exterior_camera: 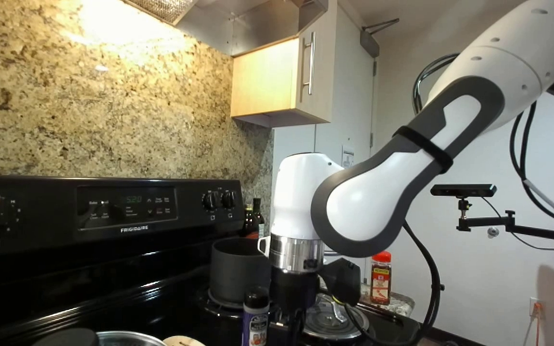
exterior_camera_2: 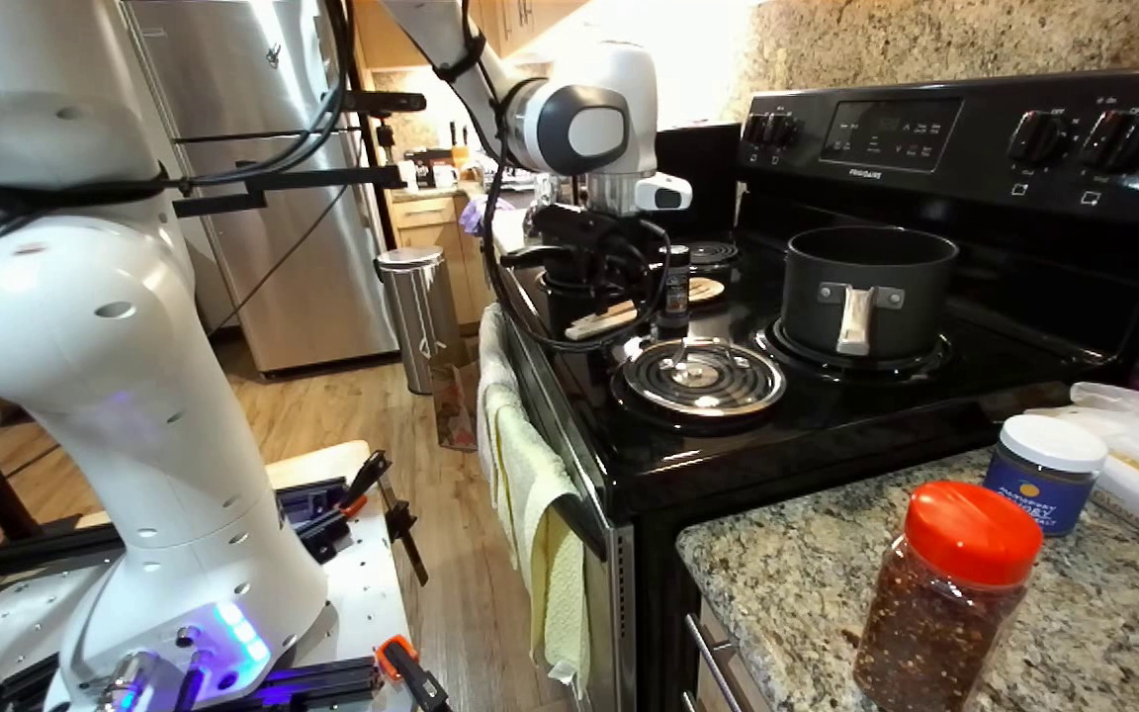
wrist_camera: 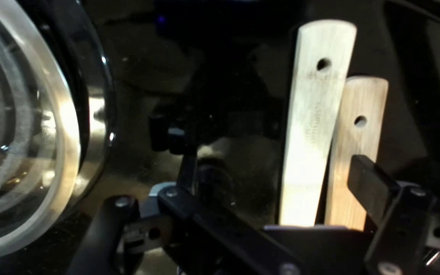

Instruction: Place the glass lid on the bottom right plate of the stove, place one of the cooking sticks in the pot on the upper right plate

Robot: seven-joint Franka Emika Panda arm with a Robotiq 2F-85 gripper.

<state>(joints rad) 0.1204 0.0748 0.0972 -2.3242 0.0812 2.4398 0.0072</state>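
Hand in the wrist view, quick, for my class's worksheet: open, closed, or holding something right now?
Hand: open, holding nothing; the sticks are ungripped.

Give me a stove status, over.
Gripper open, nothing held. Glass lid on bottom right plate. Cooking sticks not yet in pot. Spice bottle near sticks, possibly in the way.

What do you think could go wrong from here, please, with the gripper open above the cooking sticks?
The two cooking sticks lie close side by side, so the gripper might pinch both. One finger overlaps the browner stick in the wrist view and could land on it. The purple-labelled bottle looks near the gripper in both exterior views and may be knocked.
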